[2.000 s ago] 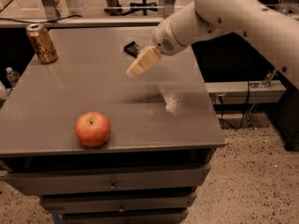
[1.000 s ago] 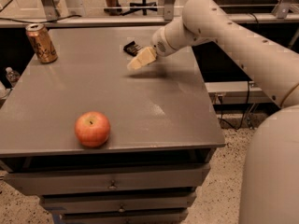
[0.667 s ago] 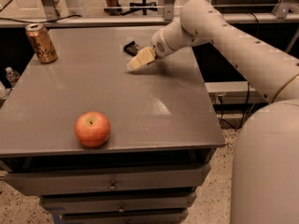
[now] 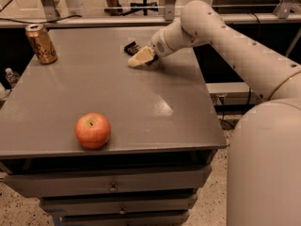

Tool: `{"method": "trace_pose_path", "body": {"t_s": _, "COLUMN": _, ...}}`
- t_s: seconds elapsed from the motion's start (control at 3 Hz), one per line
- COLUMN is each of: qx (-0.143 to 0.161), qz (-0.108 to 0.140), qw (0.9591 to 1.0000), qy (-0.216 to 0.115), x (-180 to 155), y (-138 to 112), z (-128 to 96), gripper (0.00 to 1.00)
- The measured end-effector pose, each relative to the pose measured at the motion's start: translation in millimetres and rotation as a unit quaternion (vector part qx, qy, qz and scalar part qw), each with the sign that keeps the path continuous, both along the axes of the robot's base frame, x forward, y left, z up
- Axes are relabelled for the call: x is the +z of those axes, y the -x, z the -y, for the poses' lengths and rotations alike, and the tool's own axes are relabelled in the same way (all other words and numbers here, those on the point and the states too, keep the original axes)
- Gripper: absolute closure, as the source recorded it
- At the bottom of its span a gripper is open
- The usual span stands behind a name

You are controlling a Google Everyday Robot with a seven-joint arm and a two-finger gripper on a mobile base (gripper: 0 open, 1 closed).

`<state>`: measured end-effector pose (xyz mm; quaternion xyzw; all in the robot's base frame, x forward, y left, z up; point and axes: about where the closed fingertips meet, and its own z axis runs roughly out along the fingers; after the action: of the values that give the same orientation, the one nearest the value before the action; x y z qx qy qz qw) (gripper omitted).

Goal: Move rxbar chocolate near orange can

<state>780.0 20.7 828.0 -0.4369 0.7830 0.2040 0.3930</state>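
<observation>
Grey tabletop (image 4: 155, 107) is carrying everything. Chocolate bar (image 4: 131, 47) is lying flat toward the far edge, partly hidden, its long axis seemingly running diagonally. Gripper (image 4: 141, 57) is hanging low just beside it, on the bar's near-right side; open or closed, cannot tell. Orange can (image 4: 41, 43) is standing upright at the far-left corner, well apart, so the carry is looking leftward.

Grey table (image 4: 155, 107) carrying upright orange can (image 4: 41, 44); rxbar chocolate (image 4: 131, 47) lying flat well right of the can; apple (image 4: 93, 130) well in front of the can; gripper (image 4: 140, 57) low, farther right of the can.
</observation>
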Motion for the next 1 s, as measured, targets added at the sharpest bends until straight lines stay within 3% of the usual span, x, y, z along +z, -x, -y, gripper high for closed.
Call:
{"method": "trace_pose_path", "body": {"t_s": 0.33, "qx": 0.003, "qz": 0.000, "qw": 1.0000, "qy": -0.005, "x": 2.5, "y": -1.9, "z": -3.3, "gripper": 0.73}}
{"method": "trace_pose_path", "body": {"t_s": 0.67, "qx": 0.003, "qz": 0.000, "qw": 1.0000, "qy": -0.005, "x": 2.5, "y": -1.9, "z": -3.3, "gripper": 0.96}}
{"method": "trace_pose_path", "body": {"t_s": 1.0, "qx": 0.036, "qz": 0.027, "qw": 0.9986, "qy": -0.028, "x": 31.5, "y": 1.5, "z": -29.8, "gripper": 1.00}}
